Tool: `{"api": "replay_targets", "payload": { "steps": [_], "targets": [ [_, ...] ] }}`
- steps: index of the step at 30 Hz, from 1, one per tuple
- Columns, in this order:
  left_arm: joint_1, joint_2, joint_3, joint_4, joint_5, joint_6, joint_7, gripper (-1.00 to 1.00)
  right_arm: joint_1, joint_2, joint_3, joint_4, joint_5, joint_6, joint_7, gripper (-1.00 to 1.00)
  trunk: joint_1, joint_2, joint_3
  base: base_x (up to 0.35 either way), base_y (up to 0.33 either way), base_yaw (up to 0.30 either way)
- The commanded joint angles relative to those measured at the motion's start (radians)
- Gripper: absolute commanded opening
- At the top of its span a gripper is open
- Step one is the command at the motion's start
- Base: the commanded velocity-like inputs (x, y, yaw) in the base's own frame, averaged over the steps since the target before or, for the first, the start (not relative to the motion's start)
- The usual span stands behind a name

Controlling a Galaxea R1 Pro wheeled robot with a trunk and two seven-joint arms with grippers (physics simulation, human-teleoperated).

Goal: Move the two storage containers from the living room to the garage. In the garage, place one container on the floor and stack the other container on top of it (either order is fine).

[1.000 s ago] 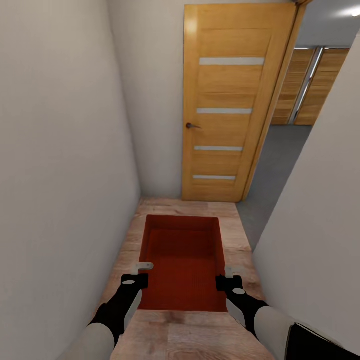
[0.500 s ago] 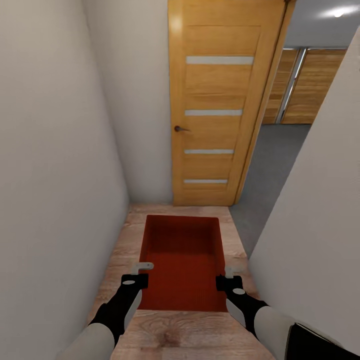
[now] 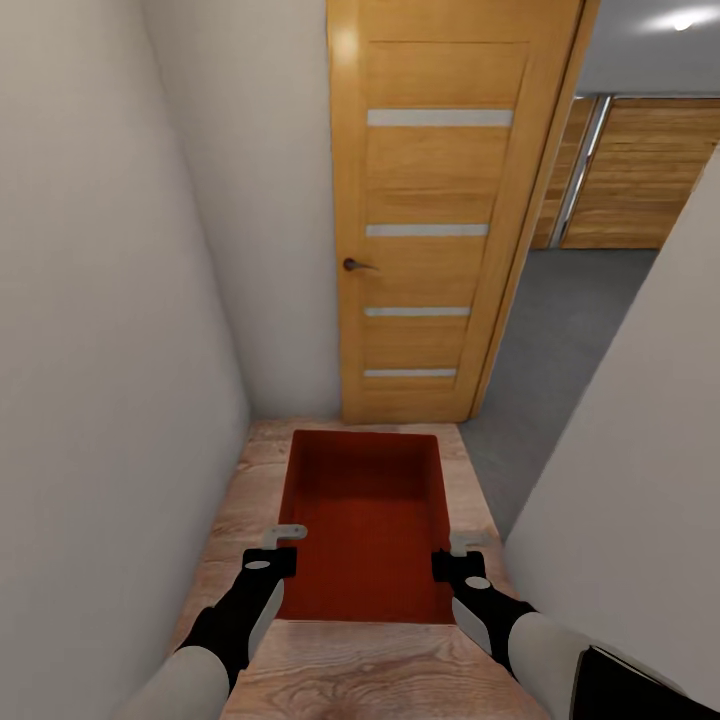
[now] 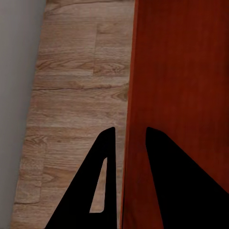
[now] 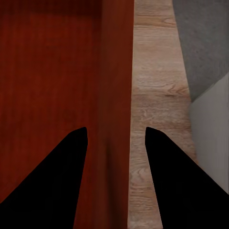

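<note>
Currently in transit: left gripper (image 3: 287, 541) and right gripper (image 3: 459, 551) each pinch a side wall of the red bin (image 3: 365, 520), carried level out front. Two-sided hold prevents tilting; grey garage floor (image 3: 560, 330) lies past the open door (image 3: 440, 210).

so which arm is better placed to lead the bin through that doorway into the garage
The right, probably. The grey floor opens ahead on the robot's right, past the wooden door. The right gripper holds the storage container wall on that side; the left gripper holds the wall nearest the white wall.
</note>
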Motion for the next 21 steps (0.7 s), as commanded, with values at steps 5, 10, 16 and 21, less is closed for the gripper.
{"api": "replay_targets", "payload": {
  "steps": [5,10,16,21],
  "targets": [
    [-0.001,0.001,0.003,-0.002,-0.018,0.010,0.006,-1.00,-0.001,-0.006,-0.007,0.004,-0.008,-0.005,-0.004,-1.00,0.001,-0.002,-0.002,0.322,0.000,0.000],
    [-0.001,0.001,0.003,-0.002,-0.018,0.010,0.006,-1.00,-0.001,-0.006,-0.007,0.005,-0.008,-0.005,-0.004,-1.00,0.001,-0.002,-0.002,0.322,0.000,0.000],
    [-0.001,0.001,0.003,-0.002,-0.018,0.010,0.006,-1.00,-0.001,-0.006,-0.008,0.005,-0.008,-0.004,-0.004,-1.00,0.001,-0.002,-0.002,0.322,0.000,0.000],
    [-0.001,0.001,0.003,-0.002,-0.018,0.010,0.006,-1.00,-0.001,-0.006,-0.008,0.005,-0.008,-0.005,-0.004,-1.00,0.001,-0.002,-0.002,0.322,0.000,0.000]
  ]
}}
